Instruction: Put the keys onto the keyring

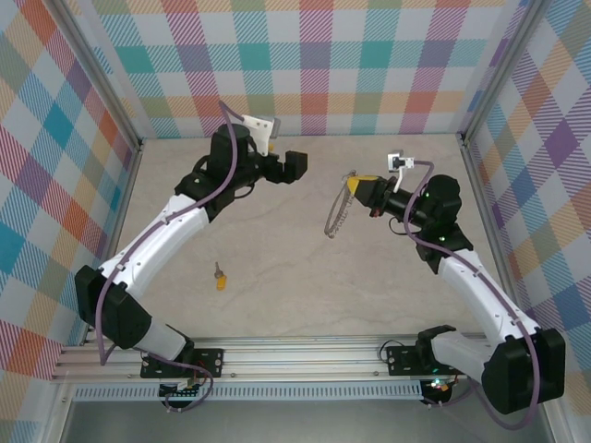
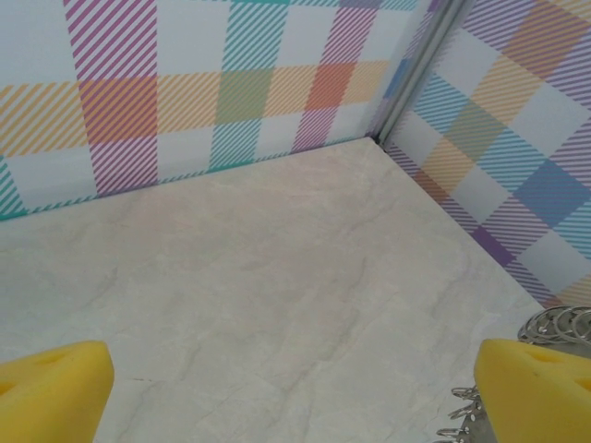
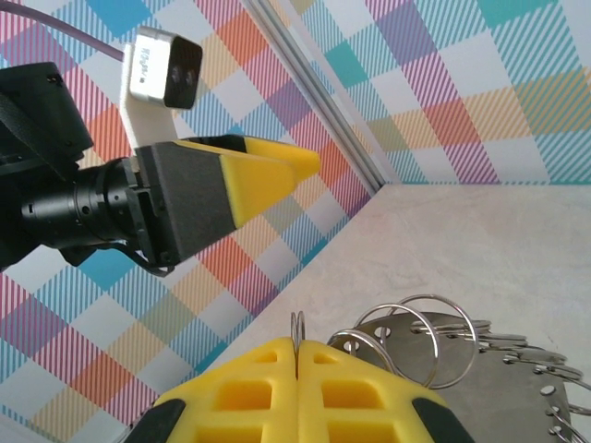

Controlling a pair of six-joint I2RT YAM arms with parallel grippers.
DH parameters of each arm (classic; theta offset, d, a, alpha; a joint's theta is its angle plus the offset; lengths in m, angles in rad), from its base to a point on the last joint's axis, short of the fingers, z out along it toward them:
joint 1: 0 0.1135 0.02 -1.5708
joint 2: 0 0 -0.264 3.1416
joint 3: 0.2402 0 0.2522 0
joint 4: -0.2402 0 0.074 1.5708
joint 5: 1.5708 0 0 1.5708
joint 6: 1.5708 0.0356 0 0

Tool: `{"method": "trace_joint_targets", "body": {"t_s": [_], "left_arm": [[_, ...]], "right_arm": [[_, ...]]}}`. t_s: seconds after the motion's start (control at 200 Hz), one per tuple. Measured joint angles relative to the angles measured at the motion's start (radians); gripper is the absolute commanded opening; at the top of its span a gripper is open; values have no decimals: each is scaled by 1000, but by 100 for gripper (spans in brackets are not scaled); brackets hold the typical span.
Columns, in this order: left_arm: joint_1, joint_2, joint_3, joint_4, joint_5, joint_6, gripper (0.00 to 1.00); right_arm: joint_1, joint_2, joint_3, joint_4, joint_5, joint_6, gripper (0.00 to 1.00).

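Observation:
The key [image 1: 221, 277], tiny with a yellow-orange head, lies flat on the table near the left arm, far from both grippers. My right gripper [image 1: 356, 187] is shut on the keyring [image 1: 337, 217], a silvery loop that dangles from it above the table. In the right wrist view the yellow fingertips [image 3: 268, 388] pinch one small split ring [image 3: 297, 330] of the keyring [image 3: 480, 365]. My left gripper [image 1: 294, 168] hovers open to the left of the keyring, with nothing between its yellow fingertips [image 2: 51, 392]. Bits of the keyring [image 2: 559, 323] peek past its right fingertip.
Plaid walls [image 1: 314, 65] close in the pale marble-look table [image 1: 277, 231] at the back and both sides. An aluminium rail [image 1: 295, 355] carrying the arm bases runs along the near edge. One finger of the left gripper [image 3: 259, 175] faces the right wrist camera.

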Motion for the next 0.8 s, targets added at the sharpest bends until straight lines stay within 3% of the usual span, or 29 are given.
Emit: {"method": "trace_joint_targets", "body": {"t_s": [0.14, 0.275, 0.38, 0.62, 0.715, 0.8], "left_arm": [[1, 14, 14, 2, 19, -25, 99], [8, 21, 40, 5, 107, -56, 92], [20, 34, 70, 14, 203, -90, 83], [40, 74, 97, 65, 398, -169, 50], [40, 96, 99, 81, 453, -181, 41], [40, 113, 99, 87, 494, -187, 40]], "right_arm": [[0, 66, 0, 144, -12, 41, 0], [0, 161, 4, 315, -49, 116, 0], [0, 247, 20, 460, -76, 193, 0], [0, 354, 56, 701, -108, 343, 0], [0, 358, 61, 743, -113, 373, 0], [0, 358, 62, 759, -113, 384, 0]]}}
